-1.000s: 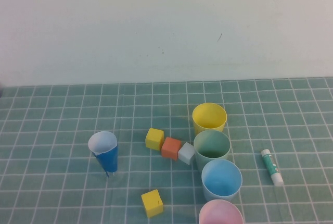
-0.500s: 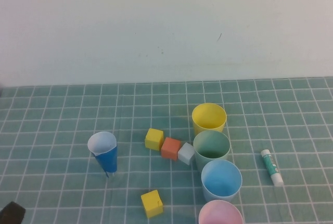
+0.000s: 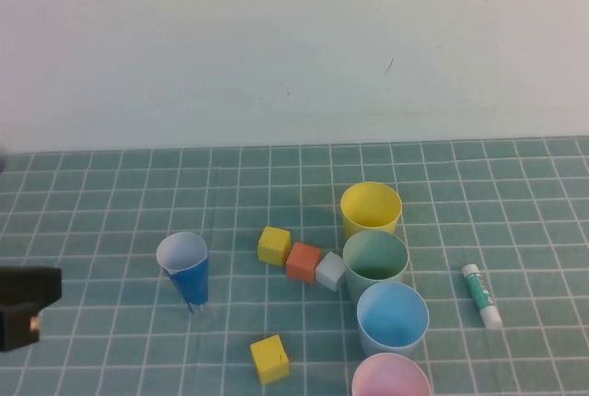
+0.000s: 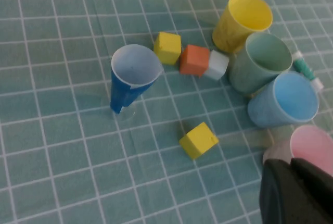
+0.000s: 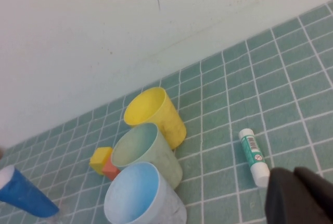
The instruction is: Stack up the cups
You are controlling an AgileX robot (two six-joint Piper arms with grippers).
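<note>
Four cups stand upright in a touching row on the tiled mat: yellow cup (image 3: pixel 371 207) farthest, then pale green cup (image 3: pixel 375 262), light blue cup (image 3: pixel 392 318) and pink cup (image 3: pixel 390 378) at the front edge. My left gripper (image 3: pixel 32 297) is at the far left, well away from them. In the left wrist view it (image 4: pixel 291 168) is shut and empty, and the pink cup (image 4: pixel 312 148) shows just past its tips. My right gripper (image 5: pixel 294 178) is out of the high view. It is shut and empty, hovering near the glue stick (image 5: pixel 253 156), right of the cups.
A narrow dark blue cone cup (image 3: pixel 185 269) stands left of centre. A yellow cube (image 3: pixel 273 245), an orange cube (image 3: pixel 303 262) and a grey cube (image 3: pixel 329 271) lie in a short row leading to the green cup. Another yellow cube (image 3: pixel 269 359) sits nearer the front. The glue stick (image 3: pixel 481 295) lies right of the cups.
My left arm has come into the high view at the left edge and moved farther up over the mat. The cups and cubes have not moved.
</note>
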